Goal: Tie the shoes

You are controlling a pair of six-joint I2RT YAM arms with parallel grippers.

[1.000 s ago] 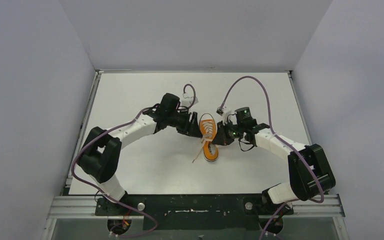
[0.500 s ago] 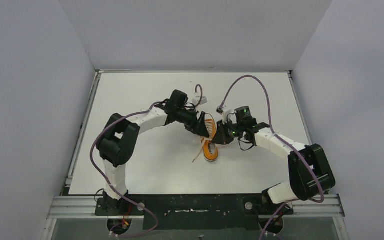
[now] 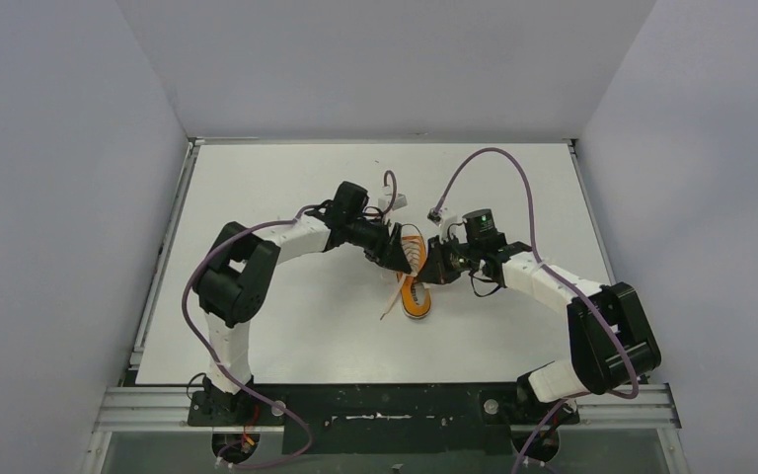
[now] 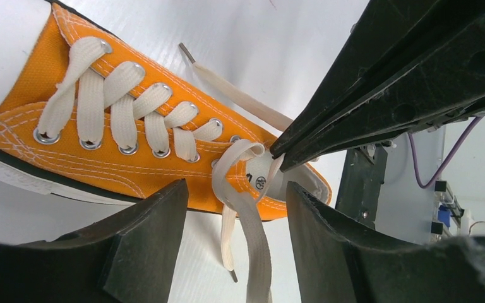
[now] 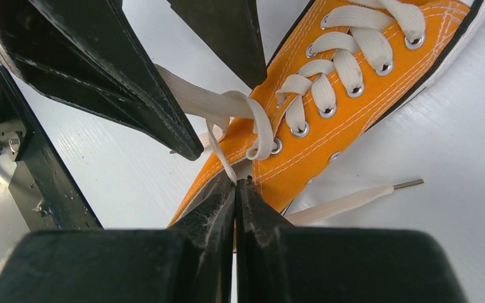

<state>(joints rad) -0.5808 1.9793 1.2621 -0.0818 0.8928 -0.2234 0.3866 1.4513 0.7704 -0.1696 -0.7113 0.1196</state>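
The orange sneaker lies mid-table, between both grippers. In the left wrist view the shoe fills the upper left, and a white lace from its top eyelets hangs down between my left gripper's open fingers without being gripped. My right gripper is shut on a thin strand of lace at the shoe's opening; a lace loop rises from it. In the top view the left gripper and right gripper nearly meet over the shoe's middle.
A second lace end with a metal tip lies loose on the white table. The right gripper's fingers cross the left wrist view close to the lace. Purple cables arch over both wrists.
The left arm swung inward and its gripper moved right, over the shoe's laces, then held nearly still. The right gripper edged slightly left, still shut on the lace.
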